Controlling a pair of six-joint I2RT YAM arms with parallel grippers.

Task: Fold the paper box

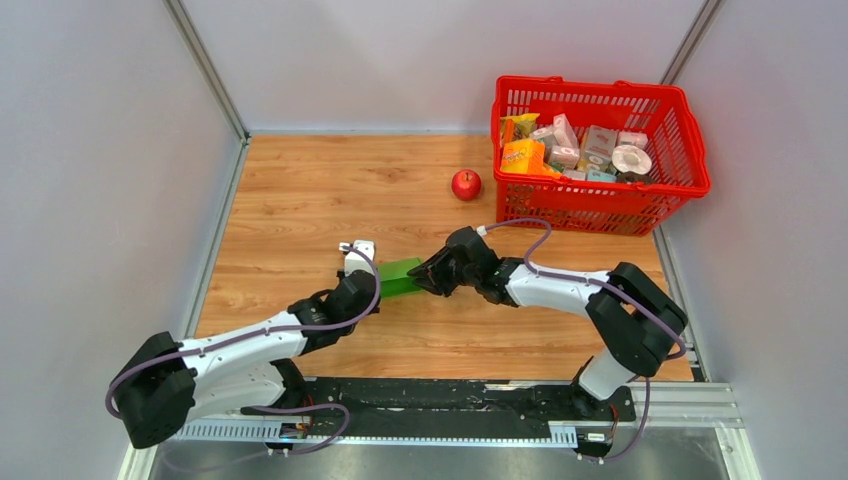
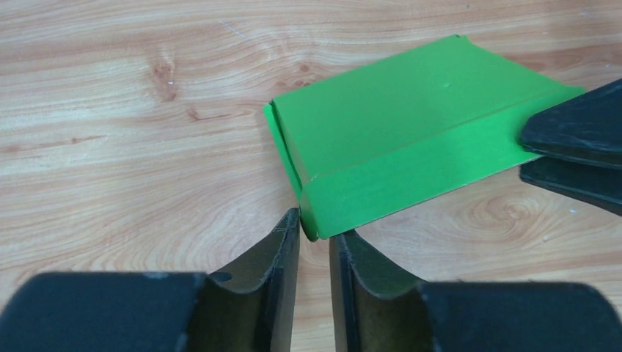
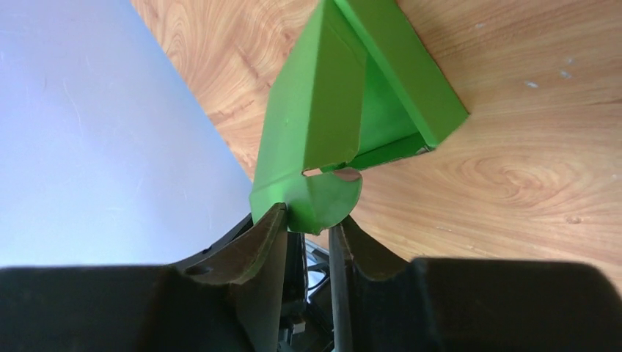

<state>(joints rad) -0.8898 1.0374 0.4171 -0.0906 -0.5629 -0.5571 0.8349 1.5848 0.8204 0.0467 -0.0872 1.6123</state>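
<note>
- The box (image 1: 400, 277) is up off the wooden surface (image 1: 300, 190), over its near half and about midway across, between the two hands.
- From above, its long axis runs left to right, with the right end slightly farther from the arm bases.
- It is partly folded: a broad top panel, with a narrow side panel bent down along a crease that runs the length of the box.
- Its left end points at the left hand (image 2: 315, 238). The fingers there stand a little apart, and a corner of the box sits at the mouth of the gap, not clamped.
- Its right end is hollow and faces the right hand (image 3: 309, 215). That hand's fingers are a little apart by a rounded, curled tab at that end.
- A red apple (image 1: 466, 184) sits well beyond the box, toward the far side.
- Near the apple, to its right, a red basket (image 1: 600, 208) holds small printed packages (image 1: 580, 145).
</note>
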